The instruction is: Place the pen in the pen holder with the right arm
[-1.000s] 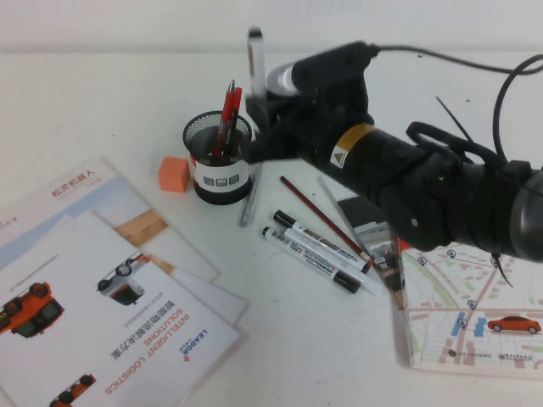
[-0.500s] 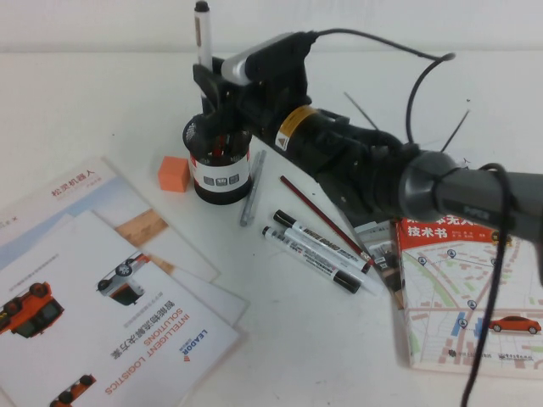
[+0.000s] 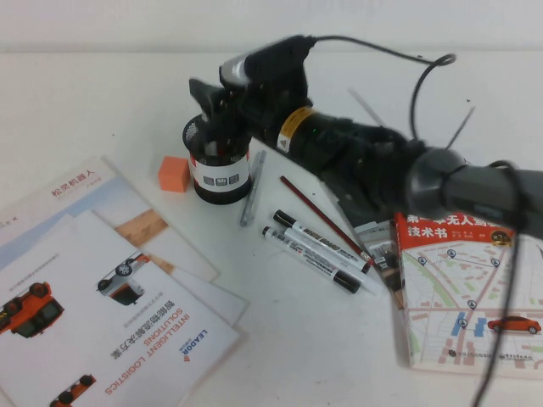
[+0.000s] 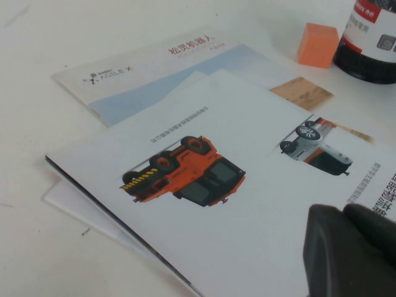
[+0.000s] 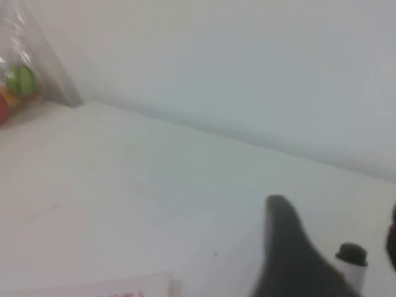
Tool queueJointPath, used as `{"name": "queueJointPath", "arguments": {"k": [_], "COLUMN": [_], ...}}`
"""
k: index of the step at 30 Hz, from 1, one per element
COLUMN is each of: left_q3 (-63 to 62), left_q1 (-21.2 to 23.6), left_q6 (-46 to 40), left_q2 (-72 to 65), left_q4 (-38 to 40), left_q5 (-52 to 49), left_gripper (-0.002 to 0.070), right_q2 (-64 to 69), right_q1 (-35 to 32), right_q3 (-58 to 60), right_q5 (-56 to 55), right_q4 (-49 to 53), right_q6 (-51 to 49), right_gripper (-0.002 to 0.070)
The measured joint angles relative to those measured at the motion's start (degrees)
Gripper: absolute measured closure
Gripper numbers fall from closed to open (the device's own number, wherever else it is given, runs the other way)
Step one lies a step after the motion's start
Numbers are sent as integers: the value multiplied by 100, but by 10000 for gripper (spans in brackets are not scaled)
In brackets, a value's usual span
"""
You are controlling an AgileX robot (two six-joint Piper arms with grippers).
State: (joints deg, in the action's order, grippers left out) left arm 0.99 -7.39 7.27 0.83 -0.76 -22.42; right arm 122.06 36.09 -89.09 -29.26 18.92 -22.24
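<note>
Above pen holder: right gripper, jaws released; marker dropped inside.
Left gripper: parked; state unclear.
Technique: retract straight upward.

the bulky black right arm has a grey elbow joint, a yellow warning sticker, a silver-capped wrist camera housing and loose black cables looping behind it; its right gripper is black
</note>
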Motion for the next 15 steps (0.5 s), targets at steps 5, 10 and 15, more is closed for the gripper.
{"name": "queueJointPath", "arguments": {"k": [5,10,15], "left_q3": [0,0,0], "left_q1": [0,0,0], "left_q6": [0,0,0], "left_q2": [0,0,0], "left_q4": [0,0,0], "left_q5": [0,0,0], "left_gripper": [677,678,678], "right_q2": [-1173,-2734,-4388], "right_q1": [0,0,0], "right_q3": [1107,2792,4123], "right_q5": [-362,-525,555], "right_q4": [276,348,634], "right_q6": [-296,-147,221], "right_gripper": [599,681,693]}}
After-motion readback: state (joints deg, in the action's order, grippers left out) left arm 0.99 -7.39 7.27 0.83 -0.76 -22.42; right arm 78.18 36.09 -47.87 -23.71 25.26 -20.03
